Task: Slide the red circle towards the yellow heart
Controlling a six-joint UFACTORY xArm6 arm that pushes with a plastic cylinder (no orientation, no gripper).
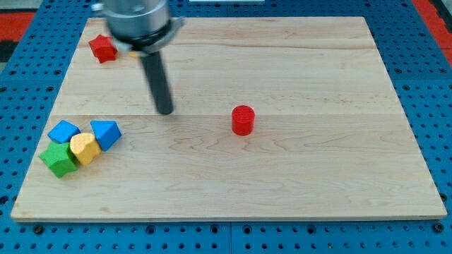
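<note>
The red circle (242,120), a short red cylinder, stands near the middle of the wooden board (296,183). My tip (164,111) rests on the board to the view's left of the red circle, clearly apart from it. A yellow block (84,148) lies at the view's lower left, packed among other blocks; its rounded shape may be a heart, but I cannot tell for sure. A small yellow patch (132,53) shows beside the arm's body at the top left, mostly hidden.
Around the yellow block sit a blue block (63,131), a blue triangle-like block (106,133) and a green block (58,159). A red star (103,48) lies at the top left. The board rests on a blue perforated surface (21,85).
</note>
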